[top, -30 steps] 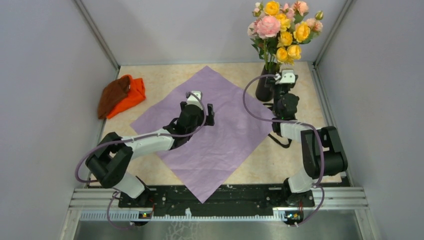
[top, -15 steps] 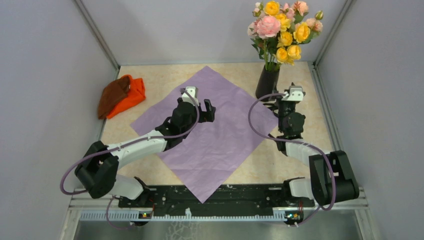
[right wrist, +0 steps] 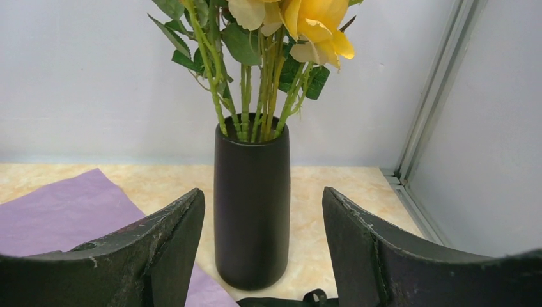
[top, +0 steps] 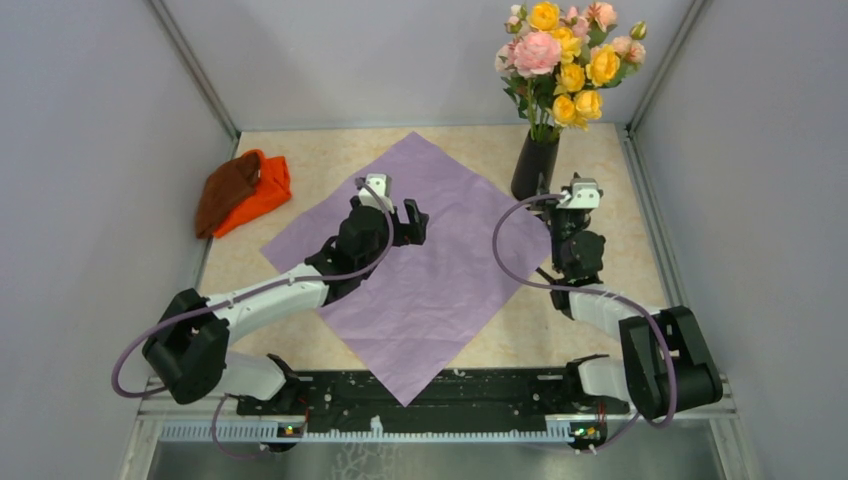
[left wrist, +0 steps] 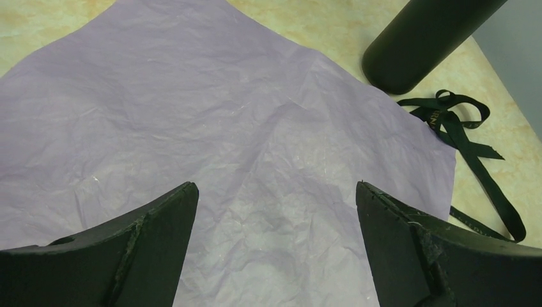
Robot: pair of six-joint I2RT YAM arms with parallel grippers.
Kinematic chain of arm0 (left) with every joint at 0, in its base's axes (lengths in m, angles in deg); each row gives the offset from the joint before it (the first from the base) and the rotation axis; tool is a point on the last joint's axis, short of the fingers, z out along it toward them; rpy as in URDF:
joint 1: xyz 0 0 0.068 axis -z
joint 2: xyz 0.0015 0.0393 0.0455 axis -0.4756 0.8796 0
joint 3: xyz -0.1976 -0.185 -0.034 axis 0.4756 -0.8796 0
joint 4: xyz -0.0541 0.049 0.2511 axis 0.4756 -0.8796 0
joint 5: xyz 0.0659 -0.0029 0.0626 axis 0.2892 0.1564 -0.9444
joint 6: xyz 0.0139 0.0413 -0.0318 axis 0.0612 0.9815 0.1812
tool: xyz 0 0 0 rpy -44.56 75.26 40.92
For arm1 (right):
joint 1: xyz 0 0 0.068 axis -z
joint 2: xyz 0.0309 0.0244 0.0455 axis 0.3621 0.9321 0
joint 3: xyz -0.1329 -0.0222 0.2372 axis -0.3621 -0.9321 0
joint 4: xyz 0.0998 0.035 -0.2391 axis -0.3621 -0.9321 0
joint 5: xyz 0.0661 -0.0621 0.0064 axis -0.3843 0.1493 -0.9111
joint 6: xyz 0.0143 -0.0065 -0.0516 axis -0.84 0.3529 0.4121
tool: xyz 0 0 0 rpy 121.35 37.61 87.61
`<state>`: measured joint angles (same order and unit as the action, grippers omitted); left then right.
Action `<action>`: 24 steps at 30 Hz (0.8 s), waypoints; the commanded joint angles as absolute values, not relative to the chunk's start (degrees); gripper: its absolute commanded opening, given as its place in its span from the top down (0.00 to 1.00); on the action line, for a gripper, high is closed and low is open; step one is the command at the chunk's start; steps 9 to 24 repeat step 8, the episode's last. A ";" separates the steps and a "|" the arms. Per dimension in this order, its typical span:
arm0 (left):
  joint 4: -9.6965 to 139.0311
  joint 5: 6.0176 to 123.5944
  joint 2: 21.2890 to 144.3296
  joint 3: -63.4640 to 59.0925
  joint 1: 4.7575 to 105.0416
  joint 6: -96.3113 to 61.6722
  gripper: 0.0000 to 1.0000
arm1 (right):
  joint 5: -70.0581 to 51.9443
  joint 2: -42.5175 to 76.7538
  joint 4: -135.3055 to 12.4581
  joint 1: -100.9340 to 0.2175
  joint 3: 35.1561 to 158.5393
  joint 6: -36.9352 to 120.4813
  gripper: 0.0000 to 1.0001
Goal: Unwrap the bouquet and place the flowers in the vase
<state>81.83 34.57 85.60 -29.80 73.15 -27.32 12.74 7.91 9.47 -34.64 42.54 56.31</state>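
The flowers (top: 565,55) stand in the black vase (top: 533,168), upright on the desk (top: 630,220) at the upper right of the overhead view. The right fingers (right wrist: 160,249) gape wide and empty, facing the vase without touching it. The left fingers (left wrist: 153,236) are spread fully and empty over the flattened lilac paper (top: 420,290) at centre. A black ribbon (left wrist: 463,128) lies beside the vase.
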 commanded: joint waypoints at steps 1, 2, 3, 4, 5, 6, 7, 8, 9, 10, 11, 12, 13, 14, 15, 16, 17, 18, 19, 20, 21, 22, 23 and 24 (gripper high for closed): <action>81.90 32.58 84.57 -30.04 73.36 -27.67 0.01 | 13.63 6.94 11.25 -35.11 42.86 56.36 0.33; 81.51 32.37 84.76 -29.75 73.34 -27.65 0.01 | 13.62 7.05 11.24 -35.11 42.94 56.40 0.33; 81.14 32.42 85.03 -29.38 73.33 -27.71 0.01 | 13.61 7.13 11.24 -35.12 42.92 56.49 0.33; 80.91 32.39 85.44 -29.15 73.30 -27.63 0.01 | 13.68 7.21 11.31 -35.11 42.92 56.50 0.33; 80.51 32.27 85.94 -28.78 73.31 -27.59 0.01 | 13.78 7.30 11.44 -35.14 42.85 56.50 0.33; 79.78 32.09 86.43 -28.27 73.30 -27.76 0.01 | 13.86 7.35 11.75 -35.09 42.77 56.54 0.33; 78.88 32.03 86.96 -27.76 73.29 -28.23 0.01 | 13.92 7.32 12.07 -35.07 42.62 56.58 0.33; 78.68 32.07 87.19 -27.54 73.39 -28.43 0.01 | 14.07 7.25 12.47 -35.08 42.41 56.59 0.33; 78.68 32.07 87.19 -27.54 73.39 -28.43 0.01 | 14.07 7.25 12.47 -35.08 42.41 56.59 0.33; 78.68 32.07 87.19 -27.54 73.39 -28.43 0.01 | 14.07 7.25 12.47 -35.08 42.41 56.59 0.33; 78.68 32.07 87.19 -27.54 73.39 -28.43 0.01 | 14.07 7.25 12.47 -35.08 42.41 56.59 0.33; 78.68 32.07 87.19 -27.54 73.39 -28.43 0.01 | 14.07 7.25 12.47 -35.08 42.41 56.59 0.33; 78.68 32.07 87.19 -27.54 73.39 -28.43 0.01 | 14.07 7.25 12.47 -35.08 42.41 56.59 0.33; 78.68 32.07 87.19 -27.54 73.39 -28.43 0.01 | 14.07 7.25 12.47 -35.08 42.41 56.59 0.33; 78.68 32.07 87.19 -27.54 73.39 -28.43 0.01 | 14.07 7.25 12.47 -35.08 42.41 56.59 0.33; 78.68 32.07 87.19 -27.54 73.39 -28.43 0.01 | 14.07 7.25 12.47 -35.08 42.41 56.59 0.33; 78.68 32.07 87.19 -27.54 73.39 -28.43 0.01 | 14.07 7.25 12.47 -35.08 42.41 56.59 0.33; 78.68 32.07 87.19 -27.54 73.39 -28.43 0.01 | 14.07 7.25 12.47 -35.08 42.41 56.59 0.33; 78.68 32.07 87.19 -27.54 73.39 -28.43 0.01 | 14.07 7.25 12.47 -35.08 42.41 56.59 0.33; 78.68 32.07 87.19 -27.54 73.39 -28.43 0.01 | 14.07 7.25 12.47 -35.08 42.41 56.59 0.33; 78.68 32.07 87.19 -27.54 73.39 -28.43 0.01 | 14.07 7.25 12.47 -35.08 42.41 56.59 0.33; 78.68 32.07 87.19 -27.54 73.39 -28.43 0.01 | 14.07 7.25 12.47 -35.08 42.41 56.59 0.33; 78.68 32.07 87.19 -27.54 73.39 -28.43 0.01 | 14.07 7.25 12.47 -35.08 42.41 56.59 0.33; 78.68 32.07 87.19 -27.54 73.39 -28.43 0.01 | 14.07 7.25 12.47 -35.08 42.41 56.59 0.33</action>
